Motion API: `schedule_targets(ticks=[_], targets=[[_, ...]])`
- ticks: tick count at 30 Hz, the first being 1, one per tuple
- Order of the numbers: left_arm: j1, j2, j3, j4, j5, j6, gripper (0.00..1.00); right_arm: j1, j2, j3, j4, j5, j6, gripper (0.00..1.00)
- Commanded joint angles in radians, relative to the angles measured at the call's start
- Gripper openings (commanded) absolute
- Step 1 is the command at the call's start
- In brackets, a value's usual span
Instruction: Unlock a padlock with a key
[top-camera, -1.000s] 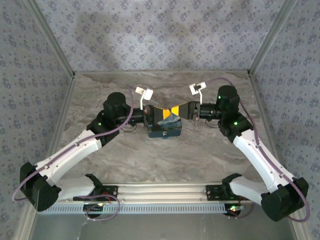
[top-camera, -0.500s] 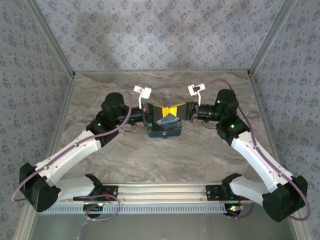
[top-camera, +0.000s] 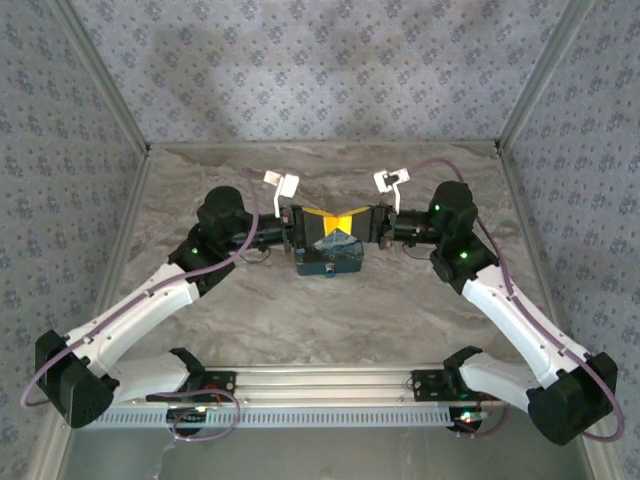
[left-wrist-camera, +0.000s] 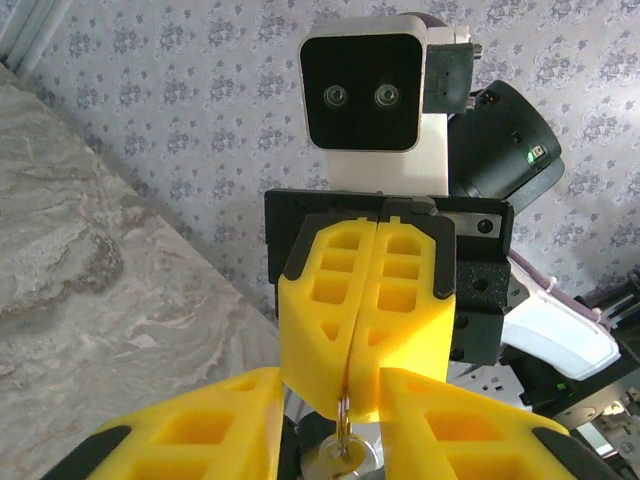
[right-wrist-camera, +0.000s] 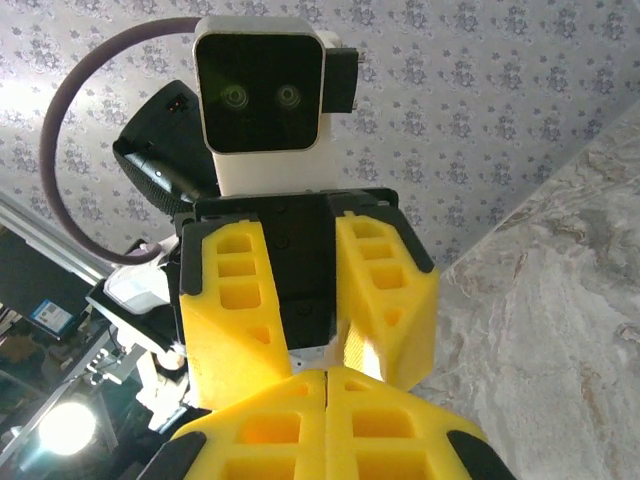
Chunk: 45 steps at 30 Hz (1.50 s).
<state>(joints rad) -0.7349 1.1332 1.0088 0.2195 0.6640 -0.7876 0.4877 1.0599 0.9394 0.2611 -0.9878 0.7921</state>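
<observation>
Where both arms reach in over the table (top-camera: 300, 320), a dark blue box (top-camera: 330, 255) sits just on the near side of the grippers. Above it, L gripper (right-wrist-camera: 322, 365) has jaws parted w/ the silver padlock (left-wrist-camera: 335, 466) gripped btwn them. R gripper (left-wrist-camera: 352, 395) faces it tip to tip, jaws pressed together on the key (left-wrist-camera: 350, 452), which meets the padlock; can't tell how far in. Patterned wall (top-camera: 320, 70) behind.

From high at the near edge, the overhead camera looks down over the whole bench (top-camera: 330, 320). The wrist cameras face each other at close range, sharing the spot where the left tool (right-wrist-camera: 318, 360) and the right tool (left-wrist-camera: 348, 403) stand nose to nose.
</observation>
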Motion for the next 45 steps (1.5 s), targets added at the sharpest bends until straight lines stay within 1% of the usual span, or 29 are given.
schedule_targets(ticks=[1,10,14,18,20,22,23,24,30,32,38,41,45], targets=[[0.005,-0.022,-0.001,0.02,-0.01,0.008,0.31,0.011,-0.014,0.018,-0.006,-0.042,-0.028,0.0],[0.012,-0.029,-0.015,0.021,-0.011,0.002,0.3,0.0,-0.024,0.014,-0.016,-0.034,-0.028,0.0],[0.011,-0.039,-0.035,0.029,-0.01,0.0,0.37,-0.014,-0.032,0.027,-0.024,-0.019,-0.022,0.0],[0.011,-0.049,-0.066,0.069,-0.004,-0.022,0.39,-0.021,-0.035,0.041,-0.038,-0.009,-0.019,0.0],[0.008,-0.046,-0.073,0.081,0.003,-0.028,0.42,-0.023,-0.037,0.045,-0.039,-0.006,-0.016,0.0],[0.005,-0.042,-0.078,0.097,0.008,-0.034,0.43,-0.023,-0.037,0.044,-0.041,-0.002,-0.014,0.0],[0.002,-0.038,-0.077,0.102,0.01,-0.037,0.45,-0.024,-0.037,0.042,-0.041,0.001,-0.013,0.0],[0.0,-0.036,-0.075,0.106,0.013,-0.036,0.5,-0.025,-0.038,0.042,-0.042,0.004,-0.012,0.0],[-0.016,-0.016,-0.058,0.12,0.031,-0.029,0.56,-0.032,-0.037,0.039,-0.055,0.024,-0.003,0.0],[-0.022,-0.01,-0.053,0.119,0.033,-0.025,0.55,-0.035,-0.035,0.039,-0.056,0.029,0.001,0.0],[-0.033,0.01,-0.045,0.107,0.031,-0.016,0.49,-0.048,-0.038,0.041,-0.055,0.05,0.015,0.0],[-0.035,0.017,-0.042,0.106,0.03,-0.014,0.41,-0.05,-0.038,0.039,-0.053,0.048,0.016,0.0],[-0.035,0.02,-0.035,0.096,0.02,-0.005,0.4,-0.051,-0.043,0.032,-0.052,0.046,0.019,0.0]])
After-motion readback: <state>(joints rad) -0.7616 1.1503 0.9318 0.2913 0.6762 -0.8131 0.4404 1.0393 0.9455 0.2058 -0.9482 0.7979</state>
